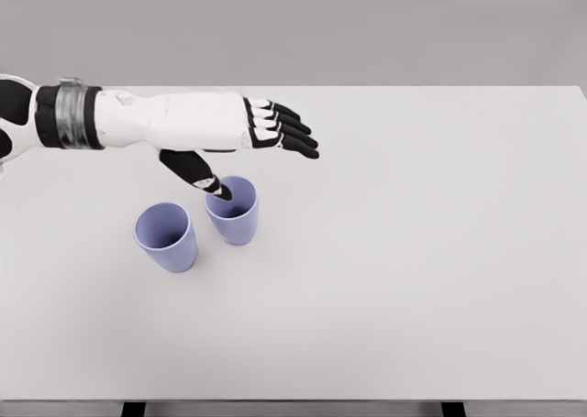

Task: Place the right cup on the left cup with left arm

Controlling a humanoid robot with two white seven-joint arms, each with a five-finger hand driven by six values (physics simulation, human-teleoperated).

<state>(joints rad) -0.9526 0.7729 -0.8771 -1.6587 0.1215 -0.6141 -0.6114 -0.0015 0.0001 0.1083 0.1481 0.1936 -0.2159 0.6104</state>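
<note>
On the worktop (413, 252) two upright cups stand close together. Above the right cup (233, 212) hovers the left hand (240, 135), fingers (292, 133) spread, thumb dipping inside its rim; the left cup (166, 237) stands just beside.

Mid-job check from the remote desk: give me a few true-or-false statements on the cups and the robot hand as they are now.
1. Both cups stand upright on the table. True.
2. The right cup is stacked in the left cup. False: they stand side by side.
3. The left robot hand has its thumb pointing down at the right cup's rim. True.
4. The left robot hand has lifted the right cup. False: it sits on the table, fingers extended.
5. The right arm is over the cups. False: out of view.
</note>
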